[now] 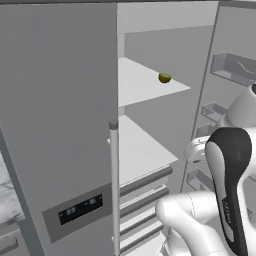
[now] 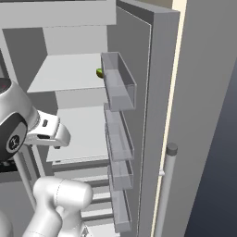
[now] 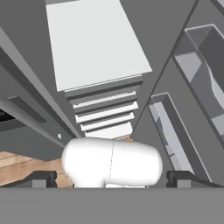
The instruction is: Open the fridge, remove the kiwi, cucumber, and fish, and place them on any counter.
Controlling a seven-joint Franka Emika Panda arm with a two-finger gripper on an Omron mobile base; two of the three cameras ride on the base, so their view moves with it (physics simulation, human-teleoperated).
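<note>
While fridge (image 1: pixel 60 100) gapes, kiwi (image 1: pixel 164 77) (olive-green) rests shelved

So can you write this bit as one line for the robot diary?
fridge: right door open | kiwi: on upper shelf, untouched | pincer: open, empty, facing lower shelf

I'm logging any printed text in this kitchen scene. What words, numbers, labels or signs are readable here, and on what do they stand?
No text reads clearly.
Display panel on the closed fridge door: small bluish marks, too blurred to read.
Robot arm, dark link: faint lettering, too small to read.
Robot arm joint: a small round logo, illegible.
</note>
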